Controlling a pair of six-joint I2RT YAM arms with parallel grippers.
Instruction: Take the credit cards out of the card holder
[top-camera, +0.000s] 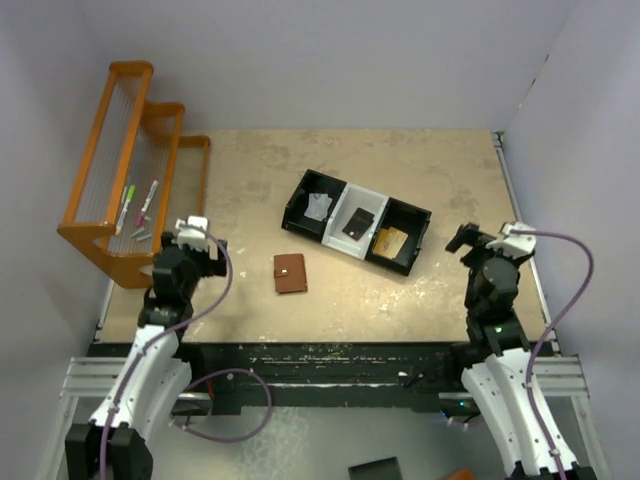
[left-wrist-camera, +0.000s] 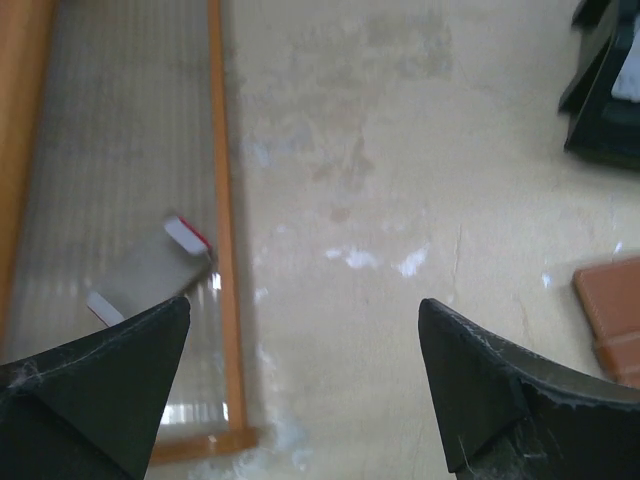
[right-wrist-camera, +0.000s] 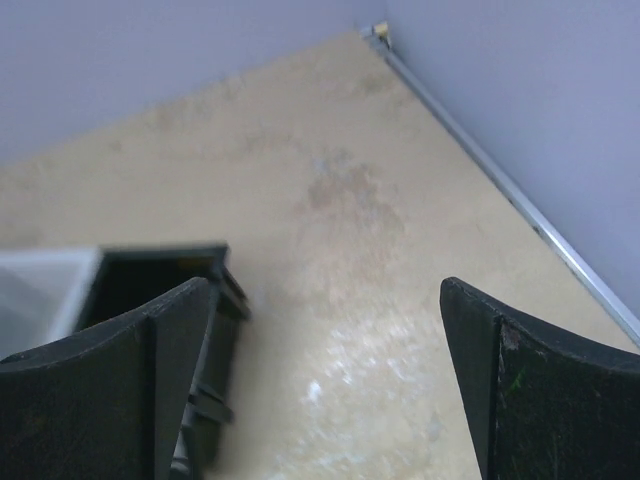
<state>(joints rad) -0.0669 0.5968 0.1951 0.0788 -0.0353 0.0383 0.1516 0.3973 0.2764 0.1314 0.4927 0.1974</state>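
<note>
Table stock, both arms moving over it.
You have: a table (top-camera: 400, 170); an orange rack (top-camera: 110, 180) at its left rear; a three-bay tray (top-camera: 296, 200) mid-table; your left gripper (left-wrist-camera: 305, 380) and right gripper (right-wrist-camera: 325, 370), both spread wide with nothing between the fingers; the holder (top-camera: 290, 273), folded shut on the table near the tray's left end; a dark card (top-camera: 358, 223) in the middle bay; a gold card (top-camera: 390, 241) in the right bay.

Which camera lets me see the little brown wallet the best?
The top external view. It shows the whole card holder, closed, with nothing covering it. The left wrist view catches only one end of the card holder at the picture's right edge. The right wrist view does not show it.
</note>
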